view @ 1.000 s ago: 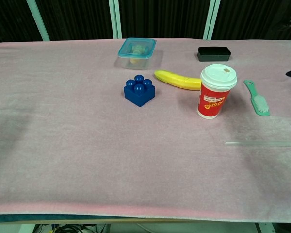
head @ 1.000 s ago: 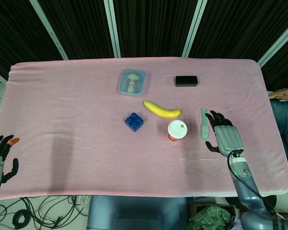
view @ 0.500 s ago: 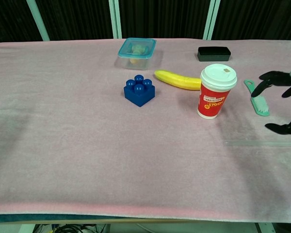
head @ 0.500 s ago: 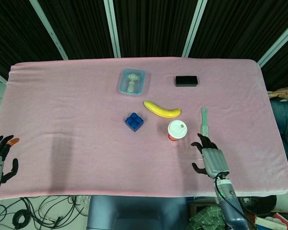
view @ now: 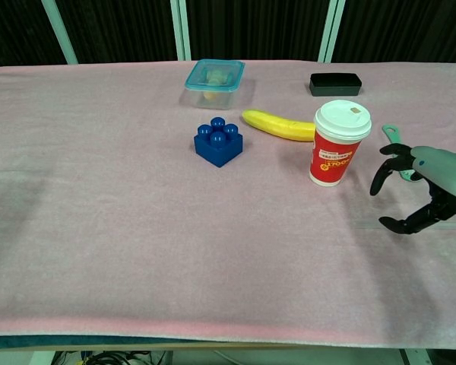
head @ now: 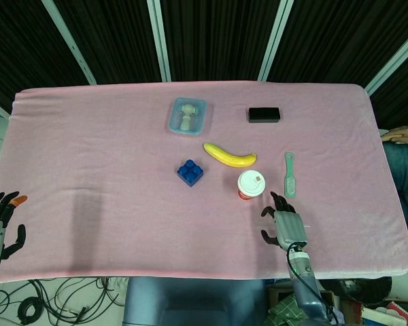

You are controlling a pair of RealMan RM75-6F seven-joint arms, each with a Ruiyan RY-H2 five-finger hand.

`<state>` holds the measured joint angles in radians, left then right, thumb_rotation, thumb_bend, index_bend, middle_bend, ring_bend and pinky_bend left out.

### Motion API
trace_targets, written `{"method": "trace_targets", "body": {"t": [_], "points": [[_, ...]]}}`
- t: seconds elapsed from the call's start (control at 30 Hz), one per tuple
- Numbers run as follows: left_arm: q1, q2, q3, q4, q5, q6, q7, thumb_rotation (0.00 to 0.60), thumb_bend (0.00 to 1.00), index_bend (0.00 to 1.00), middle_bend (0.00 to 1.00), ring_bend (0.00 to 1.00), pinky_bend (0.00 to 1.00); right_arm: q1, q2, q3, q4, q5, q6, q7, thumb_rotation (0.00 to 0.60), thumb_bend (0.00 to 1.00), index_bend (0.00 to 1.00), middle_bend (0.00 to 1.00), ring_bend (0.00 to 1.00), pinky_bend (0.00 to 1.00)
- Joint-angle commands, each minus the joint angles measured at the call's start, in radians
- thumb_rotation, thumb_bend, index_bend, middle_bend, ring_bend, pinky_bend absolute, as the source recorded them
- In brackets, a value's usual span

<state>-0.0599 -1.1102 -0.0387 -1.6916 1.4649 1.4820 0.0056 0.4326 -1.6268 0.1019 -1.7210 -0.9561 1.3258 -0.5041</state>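
Both hands empty | right hand point(view: 422, 186) near cup point(view: 337, 143), seemingly apart

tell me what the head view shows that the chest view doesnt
Only the head view shows the left hand, open over the table's front left corner, and the whole green brush.

Only the chest view shows the red printed side of the paper cup; there the right hand partly hides the brush.

Both show the right hand, fingers spread and holding nothing, beside the cup, plus the banana, blue block, lidded container and black box on the pink cloth.
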Motion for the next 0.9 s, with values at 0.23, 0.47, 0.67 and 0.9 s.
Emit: {"method": "trace_targets", "body": {"t": [0.23, 0.47, 0.67, 0.9], "points": [[-0.001, -0.001, 0.000, -0.001, -0.003, -0.003, 0.005, 0.600, 0.58, 0.19, 0.11, 0.02, 0.00, -0.013, -0.039, -0.007, 0.071, -0.008, -0.006, -0.003, 0.600, 0.25, 0.46, 0.00, 0.00, 0.16], [-0.001, 0.000, 0.000, -0.002, -0.004, -0.003, 0.006, 0.600, 0.58, 0.19, 0.11, 0.02, 0.00, -0.019, -0.066, -0.004, 0.129, -0.020, -0.014, 0.003, 0.600, 0.26, 0.48, 0.00, 0.00, 0.16], [-0.001, 0.000, 0.000, -0.003, -0.006, -0.005, 0.007, 0.600, 0.58, 0.19, 0.11, 0.02, 0.00, -0.025, -0.084, 0.002, 0.166, -0.017, -0.032, 0.014, 0.600, 0.26, 0.50, 0.00, 0.00, 0.16], [-0.001, 0.001, 0.000, -0.004, -0.007, -0.006, 0.007, 0.600, 0.58, 0.19, 0.11, 0.02, 0.00, -0.028, -0.096, 0.016, 0.192, -0.015, -0.049, 0.023, 0.600, 0.27, 0.52, 0.00, 0.00, 0.16]]}}
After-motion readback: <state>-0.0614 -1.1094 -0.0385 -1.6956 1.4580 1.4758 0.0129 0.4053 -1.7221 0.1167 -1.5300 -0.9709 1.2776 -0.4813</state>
